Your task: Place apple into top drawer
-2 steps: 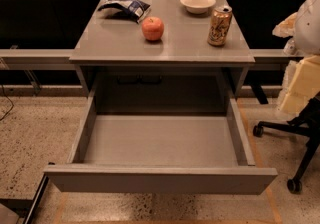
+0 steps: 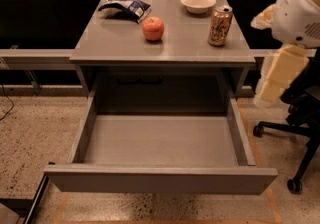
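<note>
— Starting from the left, what do we see on the grey table (image 2: 107, 43)?

— We see a crumpled dark blue snack bag (image 2: 124, 4) lying near the back left corner. Just beside it, to the right and a little nearer the front, sits the apple (image 2: 153, 28), upright on the tabletop and red-orange. We cannot tell whether it touches the bag.

— And further right?

— We find a pale bowl (image 2: 198, 2) near the back edge, then a gold soda can (image 2: 220, 18) standing upright toward the right side, well apart from the apple.

— Where is the drawer (image 2: 160, 179)?

— Below the tabletop, pulled far out toward us. We see its flat front panel, both side walls and its bare grey floor. The apple is on the table above it, not inside.

— What about the gripper (image 2: 267, 93)?

— We see it at the far right, off the table's right edge, hanging beneath the white arm (image 2: 297, 13) well above the height of the tabletop. It is well away from the apple and holds nothing we can make out. Its grasp is wide open.

— Anything beyond it?

— The black legs and wheels of an office chair (image 2: 300, 135) on the speckled floor (image 2: 35, 128).
</note>
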Controlling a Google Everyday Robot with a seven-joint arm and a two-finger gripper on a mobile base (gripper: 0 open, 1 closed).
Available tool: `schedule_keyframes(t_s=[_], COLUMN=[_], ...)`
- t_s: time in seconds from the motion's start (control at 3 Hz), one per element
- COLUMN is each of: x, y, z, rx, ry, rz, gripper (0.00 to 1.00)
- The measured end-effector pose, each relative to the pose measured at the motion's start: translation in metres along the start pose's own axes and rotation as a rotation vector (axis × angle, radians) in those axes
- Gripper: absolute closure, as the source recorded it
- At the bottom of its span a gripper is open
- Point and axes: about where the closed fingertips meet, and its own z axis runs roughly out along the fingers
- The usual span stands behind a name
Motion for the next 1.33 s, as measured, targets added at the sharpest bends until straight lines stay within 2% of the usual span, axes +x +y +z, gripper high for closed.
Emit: schedule_keyframes(t_s=[0.33,0.67,1.0,1.33], x=[-0.051,-0.055,-0.05,-0.063], y=[-0.022,-0.024,-0.022,-0.037], z=[0.018,0.021,0.029,0.046], rx=[-0.012,-0.015,-0.017,0.014], ry=[-0.127,-0.141,-0.164,-0.218], rz=[-0.063,-0.065,0.017,0.073], gripper=[0.0,0.0,0.0,0.0])
